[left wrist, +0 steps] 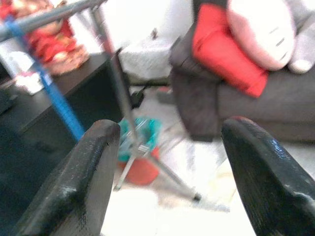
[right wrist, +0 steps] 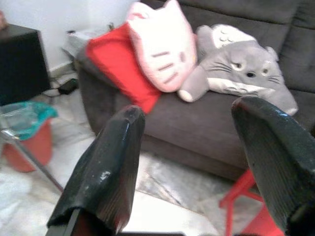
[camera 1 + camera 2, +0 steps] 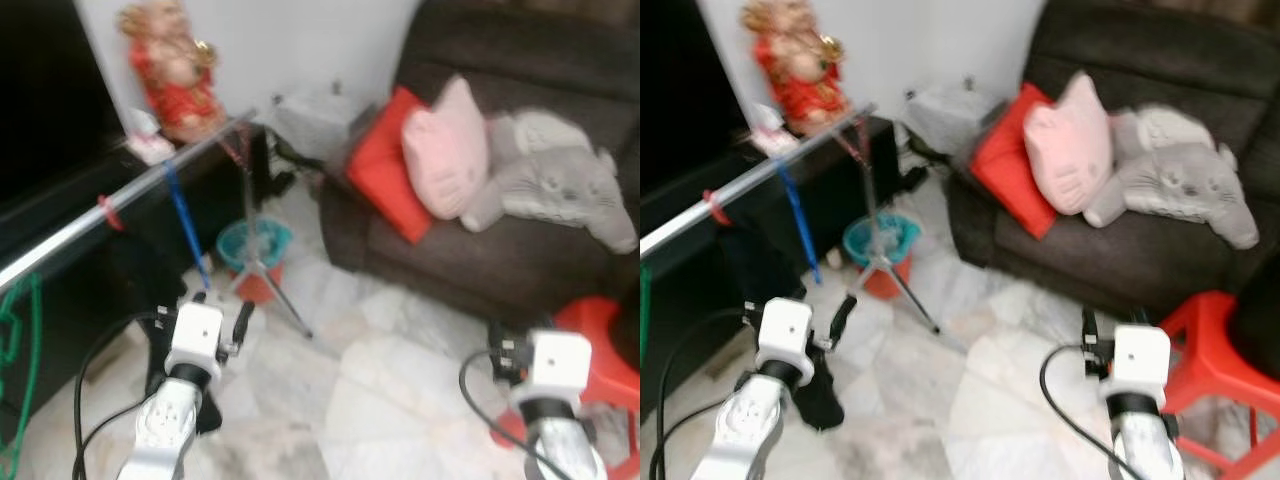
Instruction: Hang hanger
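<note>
Your left gripper (image 1: pixel 167 162) and right gripper (image 2: pixel 192 162) both gape empty; blue plastic hanger (image 3: pixel 185 225) already hangs on the silver metal rail (image 3: pixel 140 190), so the hanging looks done.

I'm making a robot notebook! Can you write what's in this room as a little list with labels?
rail: silver clothes rail on a tripod stand
on the rail: blue hanger, red hanger
left gripper: open, holding nothing
right gripper: open, holding nothing
sofa: red cushion, pink cat pillow, grey plush
floor: red bucket, red stool

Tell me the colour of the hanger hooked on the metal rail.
Blue hanger on the metal rail; left eye view.
</note>
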Available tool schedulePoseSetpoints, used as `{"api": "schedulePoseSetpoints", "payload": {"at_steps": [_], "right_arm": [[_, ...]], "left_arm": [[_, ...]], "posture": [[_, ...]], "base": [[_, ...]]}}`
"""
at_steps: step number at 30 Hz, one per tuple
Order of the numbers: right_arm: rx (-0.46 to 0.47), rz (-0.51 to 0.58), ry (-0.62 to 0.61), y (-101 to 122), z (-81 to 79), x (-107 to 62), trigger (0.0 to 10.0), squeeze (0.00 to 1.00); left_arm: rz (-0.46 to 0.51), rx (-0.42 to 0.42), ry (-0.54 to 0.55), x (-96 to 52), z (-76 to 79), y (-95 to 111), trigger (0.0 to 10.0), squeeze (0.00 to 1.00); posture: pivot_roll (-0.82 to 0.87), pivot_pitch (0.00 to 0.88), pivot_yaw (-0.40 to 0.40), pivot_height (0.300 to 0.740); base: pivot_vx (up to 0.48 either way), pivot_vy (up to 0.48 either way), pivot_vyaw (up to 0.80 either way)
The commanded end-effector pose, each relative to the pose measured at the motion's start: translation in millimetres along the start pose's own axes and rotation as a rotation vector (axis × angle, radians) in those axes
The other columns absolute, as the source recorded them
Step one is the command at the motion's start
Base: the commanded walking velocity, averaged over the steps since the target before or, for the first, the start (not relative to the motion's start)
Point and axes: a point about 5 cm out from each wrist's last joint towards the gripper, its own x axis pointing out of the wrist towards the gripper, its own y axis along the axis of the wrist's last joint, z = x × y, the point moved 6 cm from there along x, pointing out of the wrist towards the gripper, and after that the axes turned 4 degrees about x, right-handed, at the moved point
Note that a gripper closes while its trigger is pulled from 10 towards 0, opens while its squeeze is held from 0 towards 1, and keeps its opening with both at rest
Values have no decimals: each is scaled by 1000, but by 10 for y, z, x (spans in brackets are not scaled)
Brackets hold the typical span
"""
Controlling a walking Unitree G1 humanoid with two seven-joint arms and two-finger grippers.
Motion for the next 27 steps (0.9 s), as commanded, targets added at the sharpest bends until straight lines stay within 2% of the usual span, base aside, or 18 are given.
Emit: {"api": "schedulePoseSetpoints", "payload": {"at_steps": [1,9,19,23,27], "right_arm": [[20,-3,12,-3,-58,3,10000,0],[38,-4,0,-18,-109,-4,10000,0],[59,1,-20,-11,-121,18,10000,0],[60,6,-23,-1,-129,35,10000,0],[62,11,-19,19,-150,52,10000,0]], "left_arm": [[-7,21,14,-12,-79,-21,10000,0],[-5,31,12,-6,-128,-6,10000,0],[7,53,-13,38,-109,41,10000,0],[11,58,-19,40,-93,51,10000,0],[8,50,-15,29,-113,42,10000,0]], "posture": [[-36,0,9,740],[-32,0,31,740],[-26,0,45,740],[-20,0,44,740],[-22,0,47,740]], "base": [[0,0,-644],[0,0,-645],[0,0,-647],[0,-330,-644],[0,0,-644]]}}
